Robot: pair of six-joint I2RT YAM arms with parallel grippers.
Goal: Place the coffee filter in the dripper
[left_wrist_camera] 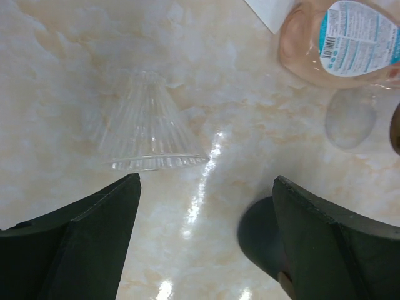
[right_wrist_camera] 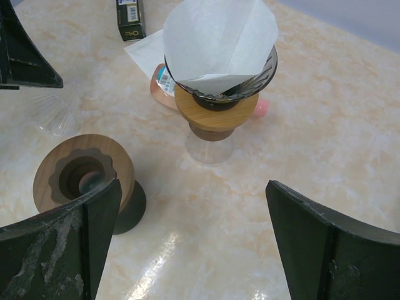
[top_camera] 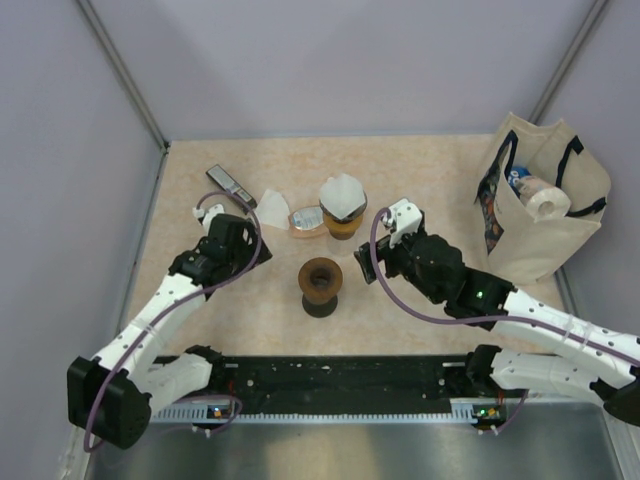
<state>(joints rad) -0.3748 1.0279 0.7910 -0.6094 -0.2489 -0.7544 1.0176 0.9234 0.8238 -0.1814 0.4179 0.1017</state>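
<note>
the right gripper hangs over the table with its jaws spread wide and nothing between them. straight ahead of it, a little way off, the white coffee filter sits opened up inside the dark dripper, which rests on its wood collar. a round wooden stand is just beside one of its fingers, partly hidden by it. the left gripper is spread apart too, holding nothing. a clear ribbed cone lies on its side just ahead of it, and a pink bottle lies farther ahead, off to one side.
</note>
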